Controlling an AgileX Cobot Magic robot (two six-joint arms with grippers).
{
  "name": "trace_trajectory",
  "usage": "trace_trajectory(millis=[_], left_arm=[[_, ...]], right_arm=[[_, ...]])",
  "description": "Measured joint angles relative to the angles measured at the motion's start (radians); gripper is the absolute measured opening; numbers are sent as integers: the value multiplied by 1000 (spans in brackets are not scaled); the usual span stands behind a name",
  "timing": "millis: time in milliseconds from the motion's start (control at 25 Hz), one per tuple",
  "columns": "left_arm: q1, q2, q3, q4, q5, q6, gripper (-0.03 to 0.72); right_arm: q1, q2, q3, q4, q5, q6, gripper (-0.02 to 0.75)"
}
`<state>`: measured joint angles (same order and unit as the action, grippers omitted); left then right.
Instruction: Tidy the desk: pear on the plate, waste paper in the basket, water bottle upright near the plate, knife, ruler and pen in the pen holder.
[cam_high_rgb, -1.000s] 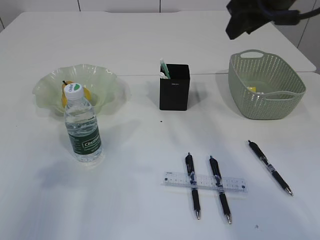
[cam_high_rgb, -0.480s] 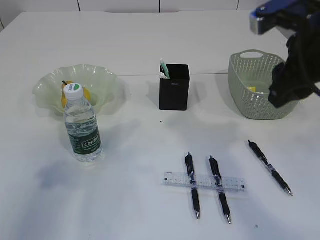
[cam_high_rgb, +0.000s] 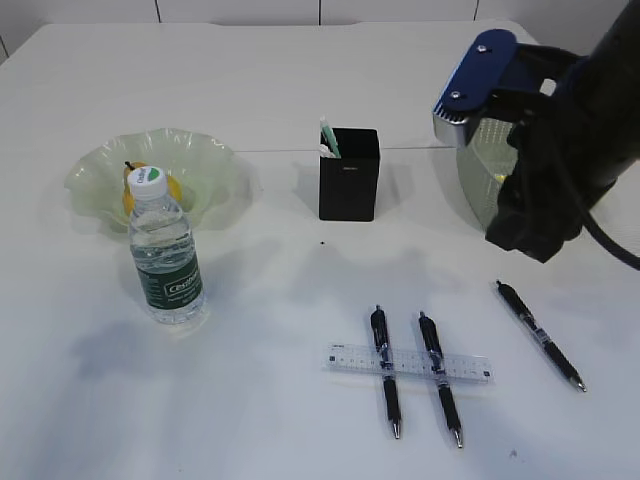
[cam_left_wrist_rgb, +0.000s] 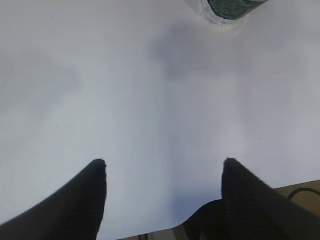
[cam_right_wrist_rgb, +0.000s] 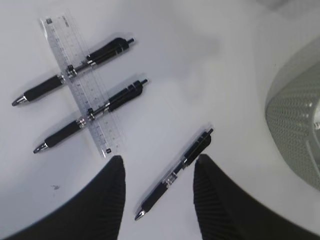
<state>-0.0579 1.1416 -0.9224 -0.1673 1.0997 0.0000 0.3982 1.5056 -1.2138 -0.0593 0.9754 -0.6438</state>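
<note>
A yellow pear (cam_high_rgb: 132, 196) lies in the green ruffled plate (cam_high_rgb: 210, 165). The water bottle (cam_high_rgb: 166, 254) stands upright in front of it. The black pen holder (cam_high_rgb: 349, 176) holds a green and white handle (cam_high_rgb: 328, 138), perhaps the knife. Two black pens (cam_high_rgb: 386, 368) (cam_high_rgb: 440, 376) lie across the clear ruler (cam_high_rgb: 410, 363). A third pen (cam_high_rgb: 539, 334) (cam_right_wrist_rgb: 175, 172) lies apart on the right, and my right gripper (cam_right_wrist_rgb: 159, 160) hangs open above it. My left gripper (cam_left_wrist_rgb: 162, 162) stands open over bare table. The waste paper is hidden.
My right arm (cam_high_rgb: 560, 130) covers most of the green basket (cam_high_rgb: 478, 190) (cam_right_wrist_rgb: 295, 130). The bottle's base (cam_left_wrist_rgb: 230, 7) shows at the top edge of the left wrist view. The table's near edge shows just behind the left fingers (cam_left_wrist_rgb: 85, 200).
My right arm has swung down from the top right, across the basket, and now hangs in front of it above the lone pen. Nothing on the table has moved.
</note>
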Motion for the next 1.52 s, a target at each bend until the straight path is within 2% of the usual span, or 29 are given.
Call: trace_trajectory(millis=[320,760,1040,1360,1520], left_arm=[[0,0,0,2,-12,0,510],[0,0,0,15,-25,0,510],[0,0,0,15,-43,0,510],[0,0,0,15,-46,0,510],[0,0,0,15,-46,0,510]], right_arm=[[2,0,0,6,-73,-32,337],[2,114,-5,26,-86,-258,337],[2,238,-126,112,-47,-353,337],[101,349,-193,132,-32,-409,337],[119,401,-199,144,-23,-410,337]])
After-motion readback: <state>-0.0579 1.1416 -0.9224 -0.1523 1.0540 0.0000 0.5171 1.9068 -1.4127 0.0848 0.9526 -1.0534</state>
